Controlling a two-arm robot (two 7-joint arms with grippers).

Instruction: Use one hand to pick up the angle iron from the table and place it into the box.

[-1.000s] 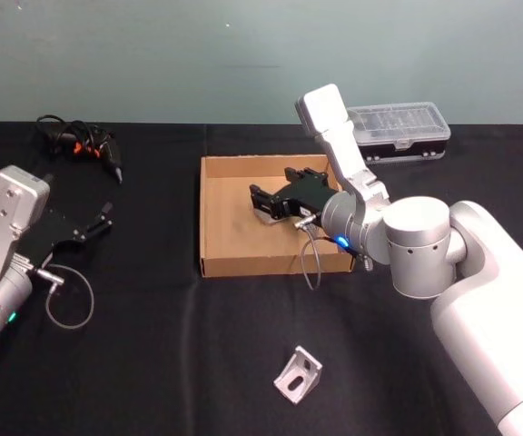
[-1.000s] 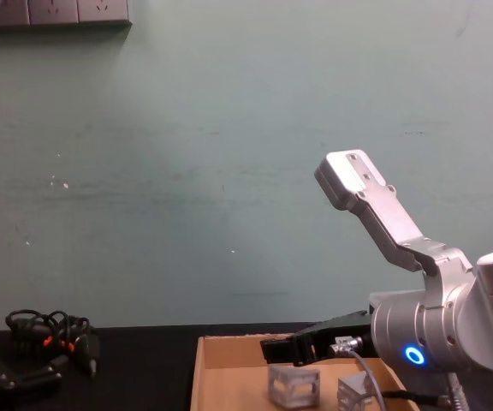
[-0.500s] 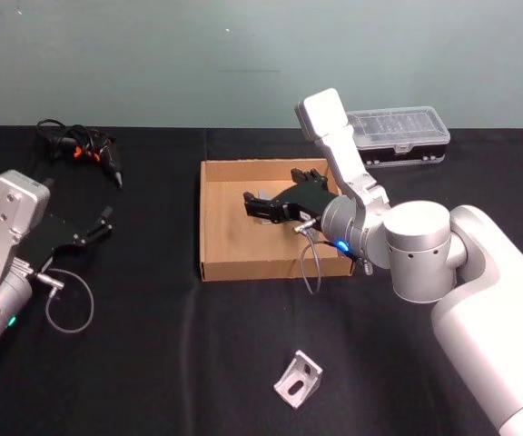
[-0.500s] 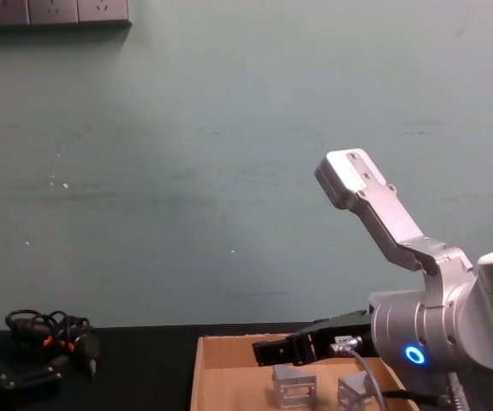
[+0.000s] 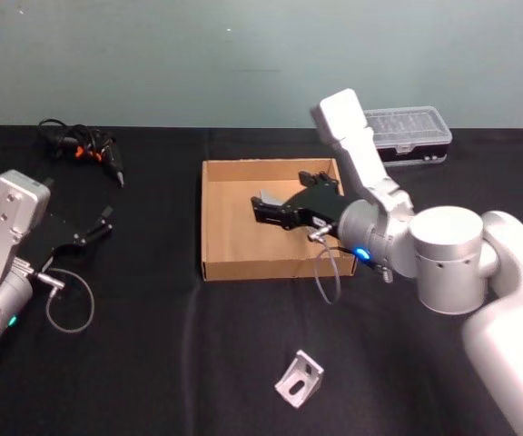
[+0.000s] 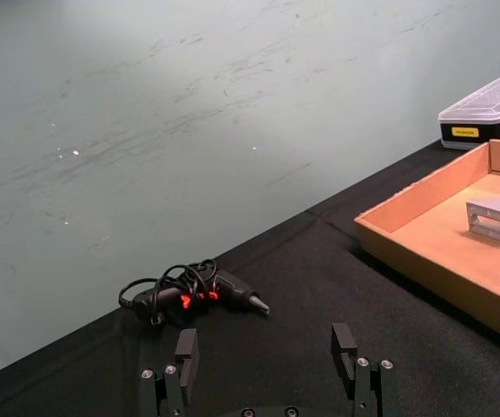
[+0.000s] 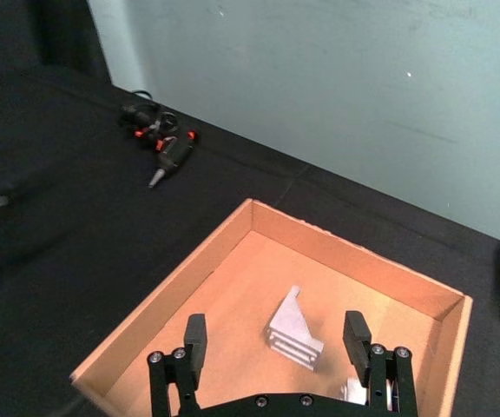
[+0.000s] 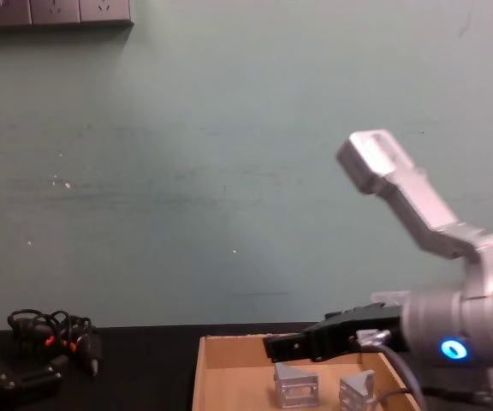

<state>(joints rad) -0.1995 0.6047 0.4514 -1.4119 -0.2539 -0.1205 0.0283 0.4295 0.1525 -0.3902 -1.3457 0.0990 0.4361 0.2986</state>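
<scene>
Fingers of black two-fingered right gripper wide, empty, over tan cardboard box; silver metal angle iron near black table front edge. Best: clear walls, then straddle it. Left gripper parked wide, left edge.

The head view looks down on the box, which the low chest view sees side-on.
</scene>
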